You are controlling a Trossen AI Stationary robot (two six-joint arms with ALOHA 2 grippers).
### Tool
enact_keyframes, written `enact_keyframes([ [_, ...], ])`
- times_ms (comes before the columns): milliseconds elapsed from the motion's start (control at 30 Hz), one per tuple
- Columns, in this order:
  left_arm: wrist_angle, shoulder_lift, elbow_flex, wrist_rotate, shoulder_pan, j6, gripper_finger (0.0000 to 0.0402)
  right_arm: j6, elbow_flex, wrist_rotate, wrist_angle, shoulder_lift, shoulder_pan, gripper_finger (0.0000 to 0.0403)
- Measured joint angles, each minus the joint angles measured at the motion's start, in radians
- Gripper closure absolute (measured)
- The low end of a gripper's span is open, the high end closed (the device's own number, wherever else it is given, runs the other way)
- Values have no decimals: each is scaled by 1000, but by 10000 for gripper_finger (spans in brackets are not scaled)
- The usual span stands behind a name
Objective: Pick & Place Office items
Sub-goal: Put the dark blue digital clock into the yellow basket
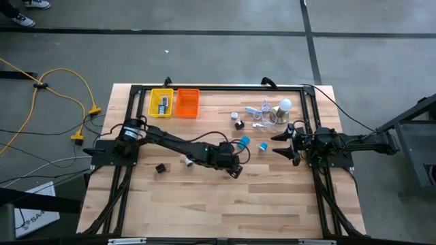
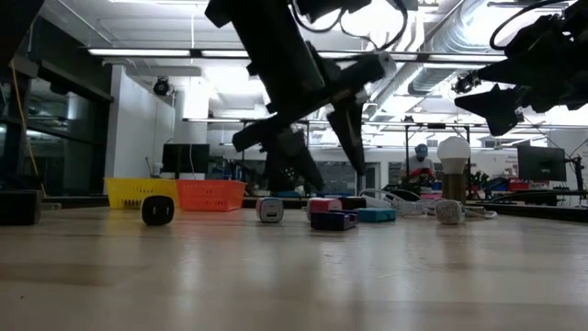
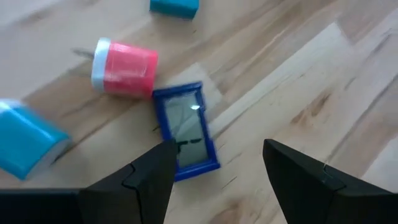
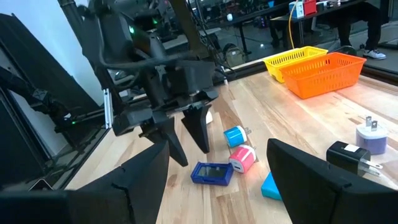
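My left gripper point(image 3: 217, 155) is open and hovers, fingers pointing down, just over a flat dark-blue piece point(image 3: 185, 134) lying on the wood; it touches nothing. The right wrist view shows this gripper point(image 4: 191, 152) beside the blue piece point(image 4: 211, 172). A pink-red plug point(image 3: 124, 67) and a light-blue plug point(image 4: 235, 135) lie next to it. A black piece point(image 1: 161, 167) and a white piece point(image 1: 187, 161) lie toward the left. My right gripper point(image 1: 281, 144) waits open, raised near the table's right side.
A yellow basket point(image 1: 161, 102) and an orange basket point(image 1: 187, 102) stand at the far edge. The white light bulb point(image 1: 285, 105) and white cable point(image 1: 262, 112) sit far right, with a black adapter point(image 4: 348, 158) and a pale plug point(image 4: 372, 140) nearby. Bare wood lies toward the near edge.
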Motion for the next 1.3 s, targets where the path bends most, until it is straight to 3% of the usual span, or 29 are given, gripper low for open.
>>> enact_keyframes([
  [1300,-23,46,-1,-28,-5,-6,167,0,0,0,1,0,0,144],
])
